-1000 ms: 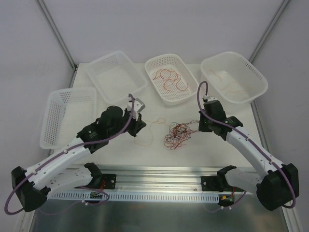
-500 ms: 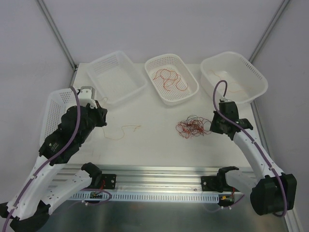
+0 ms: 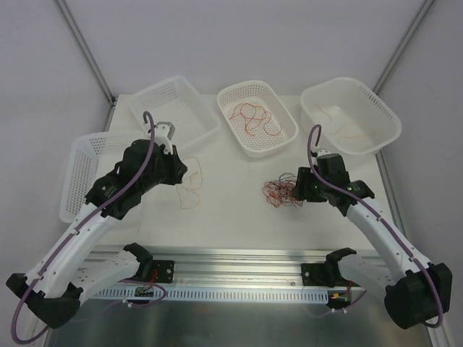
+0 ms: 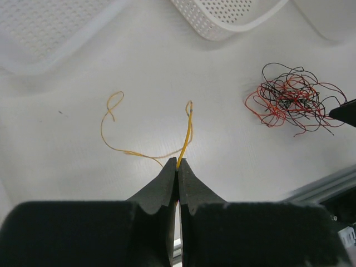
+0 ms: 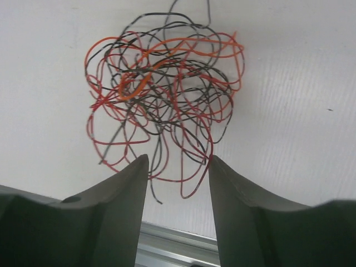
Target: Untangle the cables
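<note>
A red-and-black tangle of cables (image 3: 281,192) lies on the worktop (image 3: 231,217) just beside the right claw (image 3: 299,189); an orange wire (image 3: 189,189) loops below the left claw (image 3: 179,172), white baskets (image 3: 264,150) behind

White-shelled left arm (image 3: 72,242) and right arm (image 3: 380,224), black joints, purple hoses (image 3: 310,148); dark wedge-shaped hand fingers (image 5: 119,206)

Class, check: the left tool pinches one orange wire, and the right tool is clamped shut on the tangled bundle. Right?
No: the right tool stands open at the tangled bundle, as the right wrist view shows. The left tool does pinch one orange wire.
</note>
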Controlling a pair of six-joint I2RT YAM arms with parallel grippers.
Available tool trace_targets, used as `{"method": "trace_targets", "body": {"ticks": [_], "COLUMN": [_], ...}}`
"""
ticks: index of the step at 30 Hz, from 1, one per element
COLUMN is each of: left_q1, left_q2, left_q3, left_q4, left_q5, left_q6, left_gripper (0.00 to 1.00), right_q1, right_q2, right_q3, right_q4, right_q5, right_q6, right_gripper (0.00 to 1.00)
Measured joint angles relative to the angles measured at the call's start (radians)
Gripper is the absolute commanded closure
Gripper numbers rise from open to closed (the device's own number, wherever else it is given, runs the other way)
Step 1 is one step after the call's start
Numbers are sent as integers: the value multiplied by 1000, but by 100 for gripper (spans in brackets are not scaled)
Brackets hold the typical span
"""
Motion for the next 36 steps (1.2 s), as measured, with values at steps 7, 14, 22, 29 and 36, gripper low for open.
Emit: {"method": "trace_targets", "body": {"ticks": [7, 14, 22, 29, 36], "left_q1": [0, -16, -81, -111, -113], "left_q2": [75, 124, 148, 150, 142], "left_q3": [1, 1, 1, -1, -17], "left_q4": [54, 92, 132, 165, 183], "left_q5": [77, 100, 96, 81, 53], "left_q6": [-117, -250, -399, -493, -541], "left_gripper": [100, 100, 100, 100, 100], "right_q1": [182, 318, 584, 653, 714], "right_q2": [-156, -247, -109, 85, 222], "right_q3": [48, 65, 16, 8, 9], "right_q4": [10, 147, 455, 684, 785], "right_q5": [19, -40, -97, -145, -190], "right_q6": [-32, -47, -51, -51, -51], "right_gripper": [20, 17, 17, 20, 51]}}
